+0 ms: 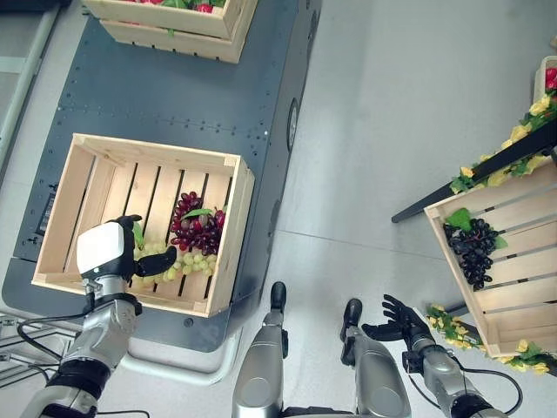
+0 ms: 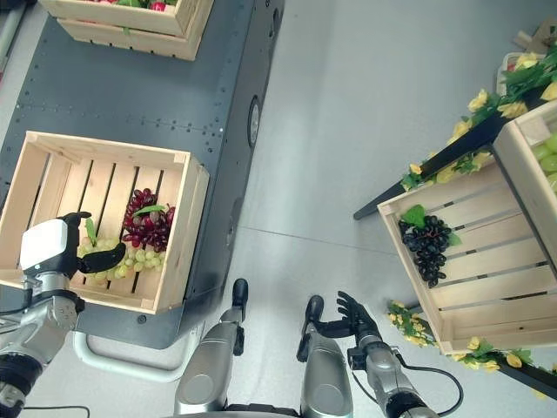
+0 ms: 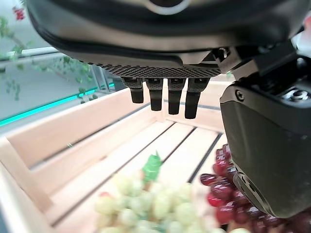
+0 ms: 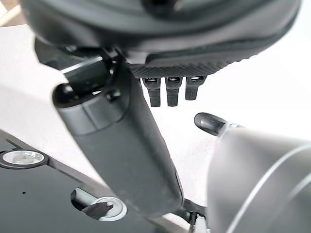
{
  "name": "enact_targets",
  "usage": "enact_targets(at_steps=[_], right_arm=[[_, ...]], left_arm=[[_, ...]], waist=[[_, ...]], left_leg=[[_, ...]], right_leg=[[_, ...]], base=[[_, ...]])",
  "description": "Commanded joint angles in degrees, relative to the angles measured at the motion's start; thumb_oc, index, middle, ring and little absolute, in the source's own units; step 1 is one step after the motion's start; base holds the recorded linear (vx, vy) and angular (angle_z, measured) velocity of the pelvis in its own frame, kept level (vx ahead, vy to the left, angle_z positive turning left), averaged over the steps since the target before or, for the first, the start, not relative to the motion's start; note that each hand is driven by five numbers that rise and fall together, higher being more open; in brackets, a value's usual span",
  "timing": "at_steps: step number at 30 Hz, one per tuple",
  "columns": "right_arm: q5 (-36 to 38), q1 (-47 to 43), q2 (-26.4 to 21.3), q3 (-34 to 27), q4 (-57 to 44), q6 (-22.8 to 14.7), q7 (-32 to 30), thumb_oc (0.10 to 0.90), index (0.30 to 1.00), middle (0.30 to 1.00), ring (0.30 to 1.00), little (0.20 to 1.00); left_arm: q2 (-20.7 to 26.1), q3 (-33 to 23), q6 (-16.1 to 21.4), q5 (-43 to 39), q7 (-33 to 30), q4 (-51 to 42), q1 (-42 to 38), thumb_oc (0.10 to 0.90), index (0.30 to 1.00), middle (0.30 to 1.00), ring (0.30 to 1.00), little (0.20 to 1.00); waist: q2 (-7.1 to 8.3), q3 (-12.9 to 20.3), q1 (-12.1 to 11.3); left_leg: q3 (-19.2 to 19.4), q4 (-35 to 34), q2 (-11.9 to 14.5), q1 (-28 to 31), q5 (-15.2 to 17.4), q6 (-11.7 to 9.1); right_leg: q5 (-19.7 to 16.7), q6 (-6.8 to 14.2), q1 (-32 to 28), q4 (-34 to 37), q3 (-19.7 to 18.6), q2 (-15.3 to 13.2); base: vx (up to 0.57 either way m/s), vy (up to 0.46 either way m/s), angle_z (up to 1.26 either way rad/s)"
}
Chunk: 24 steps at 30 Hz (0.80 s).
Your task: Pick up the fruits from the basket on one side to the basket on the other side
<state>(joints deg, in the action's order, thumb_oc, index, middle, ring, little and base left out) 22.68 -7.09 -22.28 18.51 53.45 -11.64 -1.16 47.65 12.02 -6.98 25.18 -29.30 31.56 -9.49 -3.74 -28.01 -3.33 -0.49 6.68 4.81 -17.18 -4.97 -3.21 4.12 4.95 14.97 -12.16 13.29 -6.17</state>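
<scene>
While the left hand (image 1: 111, 252) hovers over the near part of the slatted wooden crate (image 1: 228, 226) on the left, its fingers (image 3: 169, 97) point well off to the side and its thumb stands apart, holding nothing. Beneath it lies a bunch of pale green grapes (image 1: 178, 264), round and smooth, with a small green leaf at its top. Touching that bunch on its far side is a cluster of glossy dark red grapes (image 1: 197, 228), also topped with a leaf. This crate rests on a dark grey metal platform (image 1: 174, 96) dotted with rivets, and a second wooden crate (image 1: 187, 30) sits at the platform's far end. Off to the right, a tilted wooden crate (image 1: 513, 261) of pale planks holds one bunch of black grapes (image 1: 471, 246), and yellow artificial flowers (image 1: 448, 324) trim its edges. Low on the near right, the right hand (image 1: 399, 320) hangs over the smooth grey floor (image 1: 392, 113), fingers spread and empty.
</scene>
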Motion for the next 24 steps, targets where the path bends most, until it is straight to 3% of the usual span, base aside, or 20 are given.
enact_targets(at_steps=[1, 4, 7, 12, 24], right_arm=[[-1.35, 2.87, -2.62, 0.49, -4.50, -2.56, -2.00, 0.800, 0.900, 0.900, 0.900, 0.900], [-1.95, 2.86, -2.83, 0.15, -5.70, -1.73, -2.05, 0.800, 0.900, 0.900, 0.900, 0.900], [-1.75, 2.60, -3.22, -0.16, -5.56, -1.73, -1.65, 0.800, 0.900, 0.900, 0.900, 0.900], [-1.11, 2.33, -3.44, -0.82, -4.84, -1.85, -0.87, 0.800, 0.900, 0.900, 0.900, 0.900], [-0.22, 1.79, -2.36, 0.25, -3.18, -2.74, -0.63, 0.800, 0.900, 0.900, 0.900, 0.900]], left_arm=[[7.42, -6.06, -0.29, 4.09, 0.99, 0.02, -0.31, 0.800, 0.900, 0.900, 0.900, 0.900], [7.62, -7.12, -0.91, 5.07, 2.44, -0.57, 1.01, 0.800, 0.900, 0.900, 0.900, 0.900], [9.29, -6.19, 1.16, 8.18, 6.42, -0.08, 0.76, 0.800, 0.900, 0.900, 0.900, 0.900], [11.40, -3.72, 0.28, 12.26, 11.07, 1.04, -0.12, 0.800, 0.900, 0.900, 0.900, 0.900], [9.63, 4.36, -2.90, 18.51, 5.44, 9.00, -8.67, 0.800, 0.900, 0.900, 0.900, 0.900]], waist=[[1.33, 1.11, 0.26], [1.41, 0.72, 0.17], [1.38, 0.27, 0.08], [1.49, 0.06, 0.04], [2.62, 0.09, 1.18]], left_leg=[[1.03, 8.34, -4.78, -5.34, 2.94, 0.94], [1.22, 7.57, -4.74, -4.78, 2.80, 1.09], [1.44, 7.54, -4.71, -4.73, 2.80, 1.06], [1.60, 8.43, -4.61, -4.69, 3.16, 0.90], [2.66, 9.15, -3.96, -4.70, 3.53, 1.02]], right_leg=[[0.66, -4.21, 0.64, -2.16, 1.17, 2.95], [0.47, -4.01, 0.41, -1.65, 1.34, 2.98], [0.36, -3.90, 0.10, -1.37, 1.70, 2.91], [0.31, -3.83, -1.30, -0.67, 2.22, 2.78], [-0.05, -3.62, -1.98, -0.01, 1.62, 3.08]], base=[[0.02, -0.008, 0.04], [0.01, -0.002, 0.02], [0.00, -0.010, 0.01], [0.02, -0.017, 0.05], [0.02, -0.002, 0.02]])
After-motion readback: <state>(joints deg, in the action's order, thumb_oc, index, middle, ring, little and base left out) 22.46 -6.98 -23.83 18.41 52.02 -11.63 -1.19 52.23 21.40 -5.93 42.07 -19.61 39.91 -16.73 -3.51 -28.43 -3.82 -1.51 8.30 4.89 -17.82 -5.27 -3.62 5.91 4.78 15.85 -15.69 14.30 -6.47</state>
